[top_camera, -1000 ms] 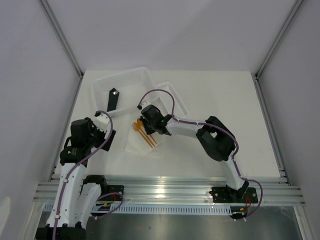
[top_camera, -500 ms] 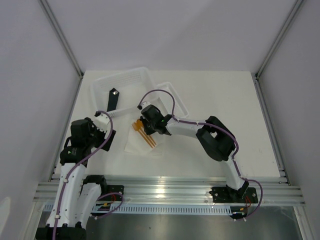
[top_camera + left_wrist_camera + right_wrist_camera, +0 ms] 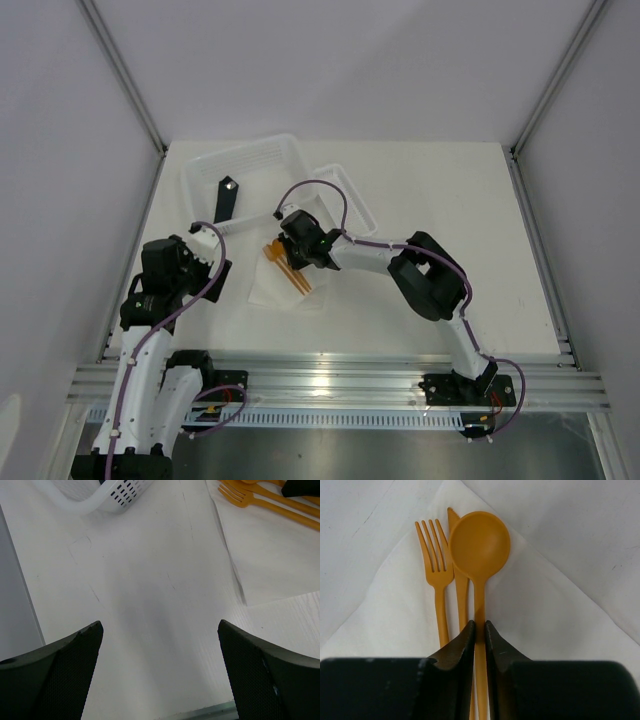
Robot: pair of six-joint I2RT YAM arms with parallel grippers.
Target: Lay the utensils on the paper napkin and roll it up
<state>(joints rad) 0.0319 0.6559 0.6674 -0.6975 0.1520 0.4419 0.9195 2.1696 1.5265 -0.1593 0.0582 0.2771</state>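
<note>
Jaws of the right gripper (image 3: 479, 630) are nearly closed, pinching the handle of the orange spoon (image 3: 479, 545), which runs straight out between them. Beside the spoon lies the knife (image 3: 461, 587), partly under its bowl, and beyond that the fork (image 3: 436, 562), all on the white paper napkin (image 3: 545, 615). Jaws of the left gripper (image 3: 160, 630) stand wide apart, holding nothing, over bare counter (image 3: 150, 580).

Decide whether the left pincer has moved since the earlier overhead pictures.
No. The left pincer sits at the same spot just below the white tray's near-left corner in all three overhead pictures, open and empty.
</note>
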